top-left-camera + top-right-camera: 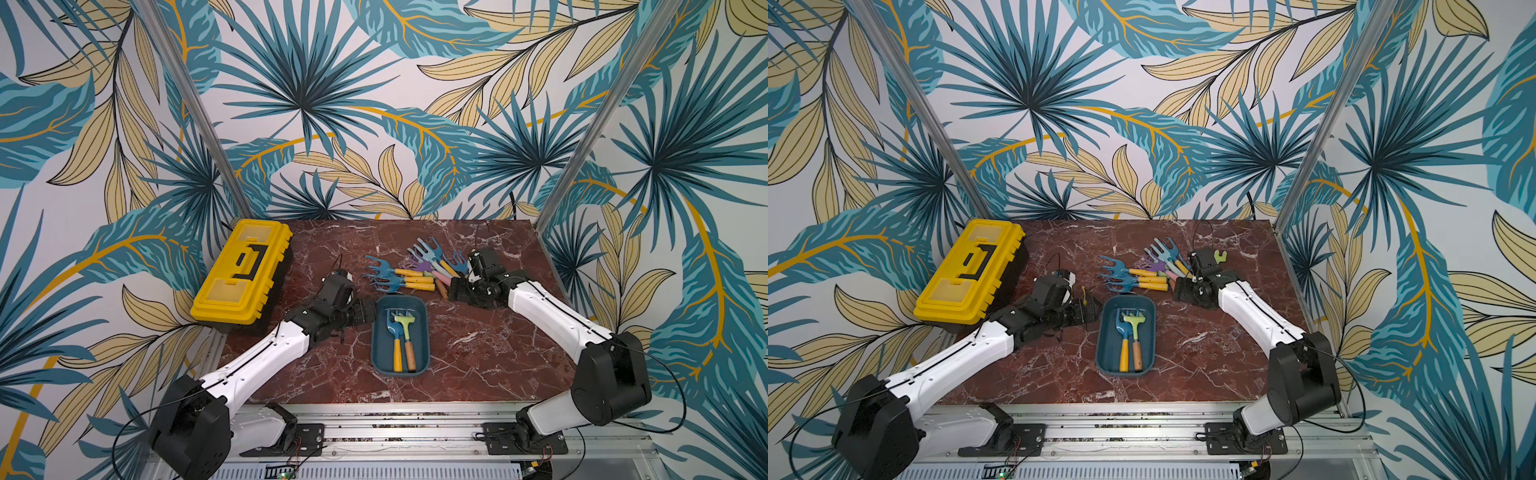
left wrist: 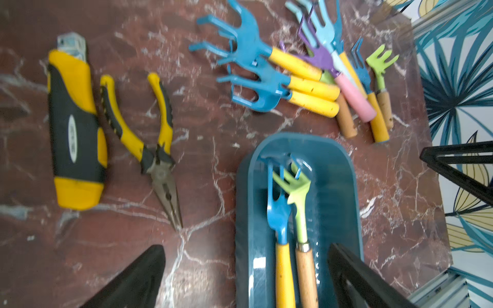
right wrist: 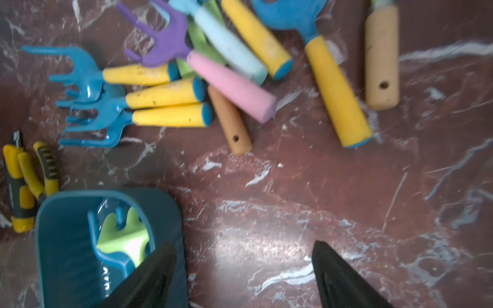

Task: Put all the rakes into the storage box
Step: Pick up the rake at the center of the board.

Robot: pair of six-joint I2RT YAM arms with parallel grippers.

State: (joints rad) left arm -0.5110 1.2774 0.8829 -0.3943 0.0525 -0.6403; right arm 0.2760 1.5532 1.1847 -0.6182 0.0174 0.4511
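Teal plastic marks your target: the storage box (image 1: pixel 420 345) sits in the middle of the red marble worktop (image 1: pixel 478 353), lidless. Two rakes already lie lengthwise inside it, a blue rake (image 1: pixel 394 332) with a yellow handle and a green rake (image 1: pixel 405 328) with a wooden one. The other rakes lie in a loose heap (image 1: pixel 415 274) just beyond the box, handles crossing.

Your right gripper (image 3: pixel 242 244) hangs low over bare worktop between box and heap, jaws wide with nothing between them. Your left gripper (image 2: pixel 245 246) is just as wide and empty beside the box, on the side of the yellow toolbox (image 1: pixel 241 270).

You look to be between deliveries, reaching for the next rake. Choose a handle with room around it: the yellow-handled rake (image 3: pixel 337 98) at the heap's edge seems freer than the pink handle (image 3: pixel 232 85), which rests on others. Close across the handle, lift straight up so no neighbour drags, then lay it lengthwise beside the two in the box.
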